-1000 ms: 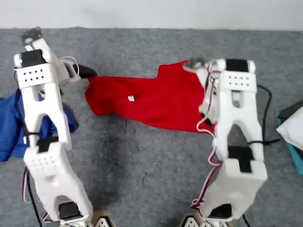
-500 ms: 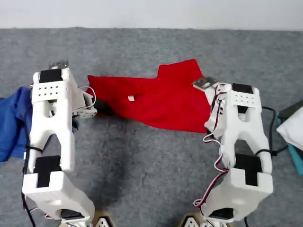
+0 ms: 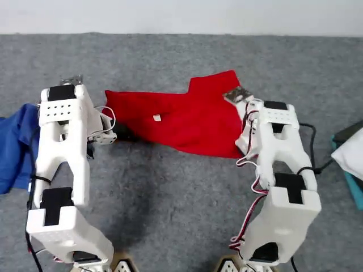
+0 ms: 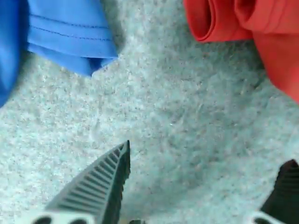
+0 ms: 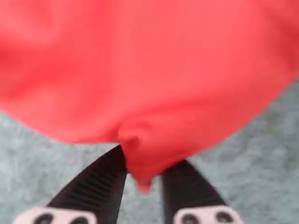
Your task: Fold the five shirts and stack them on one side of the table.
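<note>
While right claw [image 5: 145, 161] pinches a bunched fold of soft red shirt [image 5: 149, 70], left claw [image 4: 208, 156] gapes wide, seemingly empty.

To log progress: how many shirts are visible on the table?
2 for certain: the red shirt in the middle, the blue shirt at the left edge. White cloth at the right edge may be another, cut off.

shirt [image 3: 181, 122] on table [image 3: 170, 198], toward the back

Red shirt [image 3: 181, 122], blue shirt [image 3: 14, 144], grey table [image 3: 170, 198]; rt edge item [image 3: 355, 190] prob. teal.
</note>
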Robot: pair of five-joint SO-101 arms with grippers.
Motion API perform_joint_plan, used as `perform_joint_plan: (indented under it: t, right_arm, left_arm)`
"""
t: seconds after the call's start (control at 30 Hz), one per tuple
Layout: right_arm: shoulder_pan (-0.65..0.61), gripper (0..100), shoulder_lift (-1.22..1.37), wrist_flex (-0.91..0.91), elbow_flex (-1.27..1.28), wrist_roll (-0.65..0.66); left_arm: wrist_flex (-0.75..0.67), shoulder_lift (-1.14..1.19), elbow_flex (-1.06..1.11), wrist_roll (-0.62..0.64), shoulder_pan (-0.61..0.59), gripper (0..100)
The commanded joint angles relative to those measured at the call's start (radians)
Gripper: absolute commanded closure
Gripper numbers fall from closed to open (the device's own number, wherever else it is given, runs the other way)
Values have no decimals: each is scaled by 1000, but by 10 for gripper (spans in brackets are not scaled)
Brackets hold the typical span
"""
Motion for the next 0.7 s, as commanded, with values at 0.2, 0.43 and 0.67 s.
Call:
perform_joint_plan:
  t: [0.2,0.43,0.67]
  right_arm:
    - [-5,989,-12,179,-127,37]
    - [104,989,-12,394,-126,222]
    - [378,989,-12,481,-124,400]
  left_arm:
    - [28,-52,58,-12,0,548]
    - [28,-68,53,-66,-2,548]
    - [28,-187,54,-261,-26,548]
